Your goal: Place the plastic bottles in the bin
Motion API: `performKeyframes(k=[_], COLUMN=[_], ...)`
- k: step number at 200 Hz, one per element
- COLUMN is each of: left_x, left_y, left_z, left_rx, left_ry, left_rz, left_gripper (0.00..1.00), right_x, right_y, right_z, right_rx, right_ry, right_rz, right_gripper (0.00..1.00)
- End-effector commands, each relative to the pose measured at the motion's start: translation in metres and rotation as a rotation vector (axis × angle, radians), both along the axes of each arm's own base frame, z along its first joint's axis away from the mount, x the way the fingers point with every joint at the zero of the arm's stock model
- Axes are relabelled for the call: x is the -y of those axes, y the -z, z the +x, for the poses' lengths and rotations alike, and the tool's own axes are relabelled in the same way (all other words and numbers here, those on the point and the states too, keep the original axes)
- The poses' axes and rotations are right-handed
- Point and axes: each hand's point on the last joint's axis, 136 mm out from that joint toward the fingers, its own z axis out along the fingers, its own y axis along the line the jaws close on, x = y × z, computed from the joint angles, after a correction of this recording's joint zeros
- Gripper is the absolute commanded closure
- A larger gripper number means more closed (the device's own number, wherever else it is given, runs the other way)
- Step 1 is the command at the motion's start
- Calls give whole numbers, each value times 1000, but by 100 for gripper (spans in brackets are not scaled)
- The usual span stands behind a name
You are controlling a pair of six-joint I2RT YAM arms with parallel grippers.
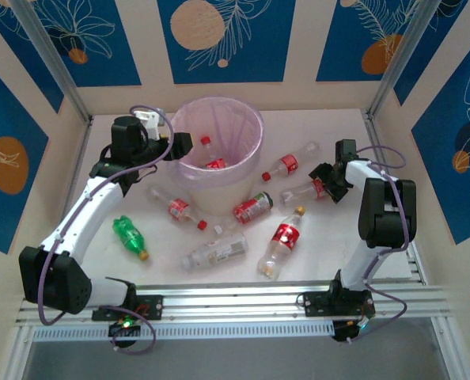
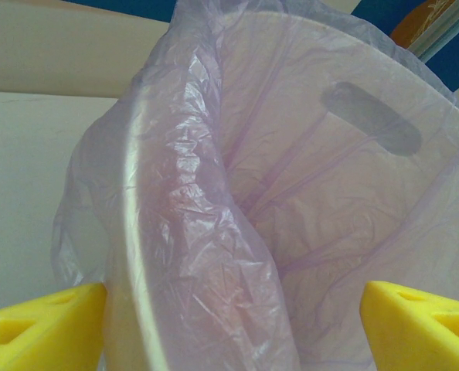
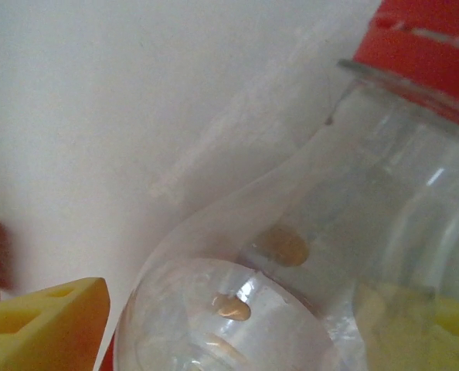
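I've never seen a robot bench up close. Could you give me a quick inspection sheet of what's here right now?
Surface: white table, with bottles scattered across it.
Job's things: lined bin holds one red-capped bottle; several others lie outside it, including a green bottle.
Clutter: a can among the bottles.
Grippers: left gripper is open, straddling the bin's wall; right gripper sits around a clear bottle, grip unclear.
Cables: purple cables run along both arms.
Surroundings: blue-and-cream patterned panels, metal frame posts.
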Motion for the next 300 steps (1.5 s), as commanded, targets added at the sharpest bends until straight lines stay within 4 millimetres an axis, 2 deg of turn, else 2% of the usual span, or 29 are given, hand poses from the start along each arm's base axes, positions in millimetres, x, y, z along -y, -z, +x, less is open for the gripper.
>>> performKeyframes(k=[1,33,74,116,173,198,237,269,300], left_x=[-1,0,0,0,1,1,1,3,4], left_y=[60,60,58,59,60,61,63,63,64], left_z=[-17,-17,-17,-17,-17,-17,-17,-17,-17], left_rx=[-158,-159,-155,-158,-160,-162,-166,-169,-170], left_ry=[38,39,39,41,40,41,44,48,49], left_rz=[132,128,128,125,126,127,126,124,123], left_gripper=[17,17,17,17,17,17,17,17,17], right_x=[-10,-1,10,19,22,14,-13,-43,-80], right_y=[0,-12,-38,-72,-135,-173,-258,-336,-392], right_z=[-4,-4,-2,-2,0,-5,-18,-32,-42], right_rx=[9,41,105,194,371,453,629,789,909], right_ry=[1,15,30,49,23,-10,-103,-195,-300], right_rz=[32,16,8,19,80,100,116,144,144], right_gripper=[22,27,29,34,35,35,36,37,38])
